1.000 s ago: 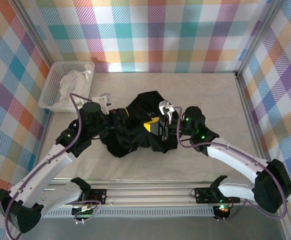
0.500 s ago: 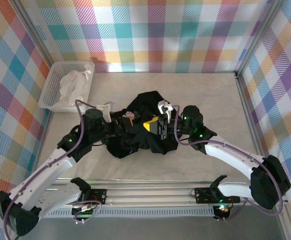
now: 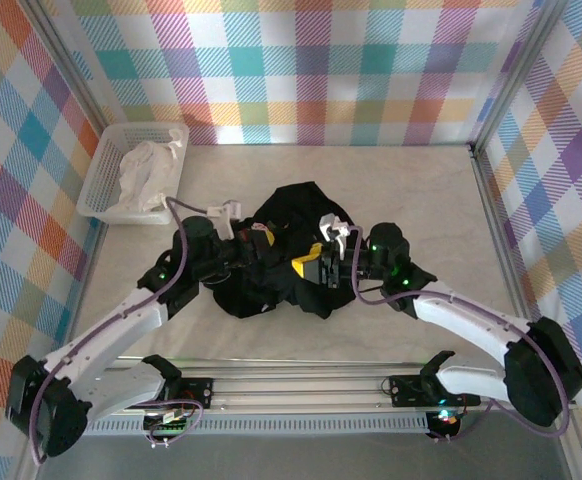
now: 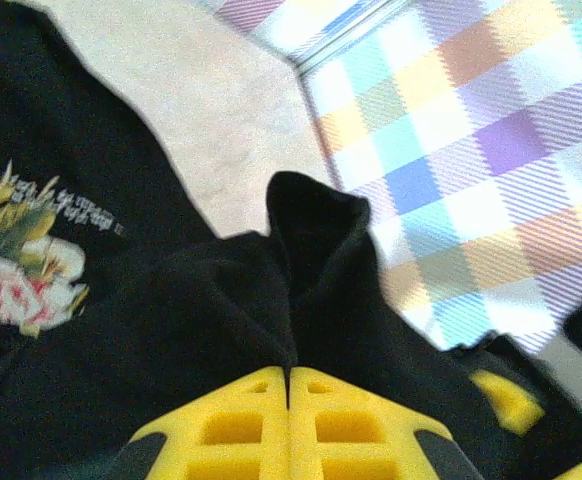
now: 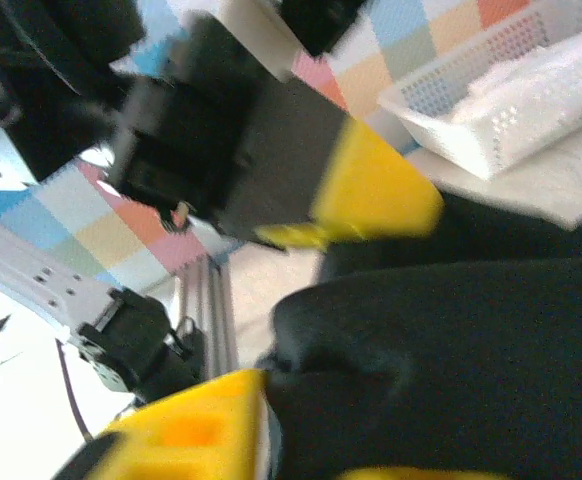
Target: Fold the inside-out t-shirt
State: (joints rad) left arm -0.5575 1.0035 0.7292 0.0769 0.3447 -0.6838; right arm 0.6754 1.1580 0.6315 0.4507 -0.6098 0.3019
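Observation:
The inside-out t-shirt (image 3: pixel 281 215) lies bunched in a black heap at the middle of the table. In the left wrist view its flower print (image 4: pixel 11 265) and white lettering (image 4: pixel 83 212) show at the left. My left gripper (image 3: pixel 265 241) reaches over the heap from the left and is shut, its yellow fingers (image 4: pixel 221 425) pinching a raised fold of the t-shirt (image 4: pixel 316 235). My right gripper (image 3: pixel 307 263) comes in from the right, close to the left one. Its yellow fingers (image 5: pixel 186 430) stand apart with loose black fabric (image 5: pixel 441 360) between them.
A white basket (image 3: pixel 104 170) holding a white cloth (image 3: pixel 149 168) stands at the table's back left corner; the right wrist view shows the same basket (image 5: pixel 471 125). Checked walls enclose the table. A metal rail (image 3: pixel 301 385) runs along the near edge.
My left gripper slid right over the heap, then closed on a fold. My right gripper, shut a second ago, has parted its fingers and shifted slightly nearer.

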